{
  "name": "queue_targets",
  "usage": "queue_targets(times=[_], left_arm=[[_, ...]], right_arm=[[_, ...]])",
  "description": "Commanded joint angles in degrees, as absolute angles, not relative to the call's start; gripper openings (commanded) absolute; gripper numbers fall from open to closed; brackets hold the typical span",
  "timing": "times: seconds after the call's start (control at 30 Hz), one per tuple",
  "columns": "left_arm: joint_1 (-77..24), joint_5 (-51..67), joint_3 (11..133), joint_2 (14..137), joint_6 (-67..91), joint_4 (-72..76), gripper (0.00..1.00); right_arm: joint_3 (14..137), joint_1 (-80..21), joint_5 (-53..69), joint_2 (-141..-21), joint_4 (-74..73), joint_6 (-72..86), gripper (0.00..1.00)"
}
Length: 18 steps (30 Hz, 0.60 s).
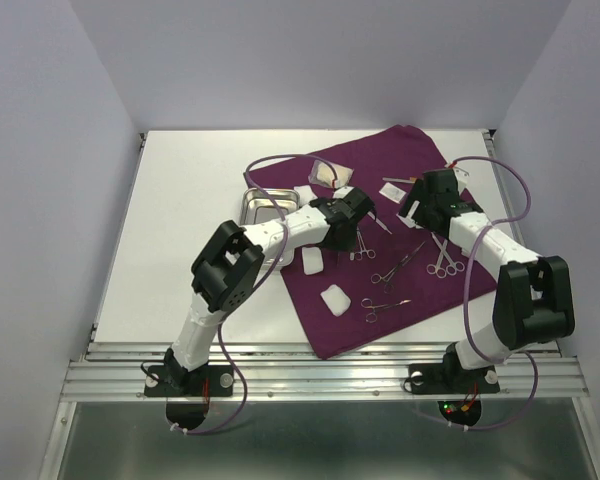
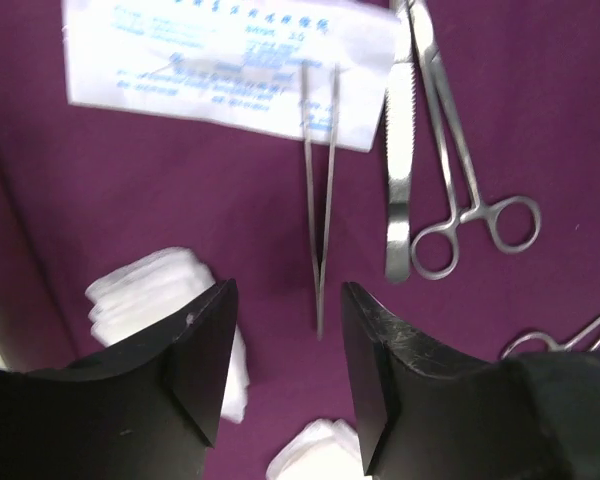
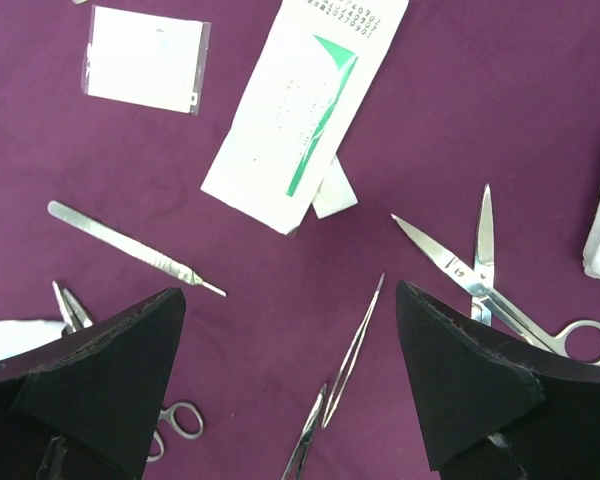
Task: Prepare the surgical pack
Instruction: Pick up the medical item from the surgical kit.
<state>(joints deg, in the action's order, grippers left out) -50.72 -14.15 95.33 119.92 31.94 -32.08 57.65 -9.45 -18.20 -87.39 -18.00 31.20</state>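
**Tweezers straight ahead of my left pincer**

My left pincer (image 2: 285,300) hangs open and empty over the cloth (image 2: 160,190). The tweezers (image 2: 320,200) lie flat just above it in the frame. Their long axis runs top to bottom, with the joined end toward me and the legs reaching onto the packet (image 2: 220,60) at the top. They are thin, bright steel lying low on the cloth. I judge a straight drop would straddle them. Gauze (image 2: 145,300) sits beside my left finger. My right pincer (image 3: 290,295) is open too, near the scissors (image 3: 480,270). The tray (image 1: 258,205) sits on the counter (image 1: 180,250), centre left in the top view.
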Motion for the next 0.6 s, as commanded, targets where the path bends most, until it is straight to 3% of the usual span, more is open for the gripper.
queue_targets(times=[0.0, 0.57], left_arm=[[-50.62, -14.68, 101.33, 121.63, 32.26, -32.87, 0.56], [-50.71, -16.61, 104.85, 128.14, 31.11, -33.66, 0.33]], right_arm=[[57.13, -9.32, -16.7, -84.29, -18.02, 30.15, 0.91], [55.2, -9.32, -16.08, -83.5, -18.02, 30.67, 0.9]])
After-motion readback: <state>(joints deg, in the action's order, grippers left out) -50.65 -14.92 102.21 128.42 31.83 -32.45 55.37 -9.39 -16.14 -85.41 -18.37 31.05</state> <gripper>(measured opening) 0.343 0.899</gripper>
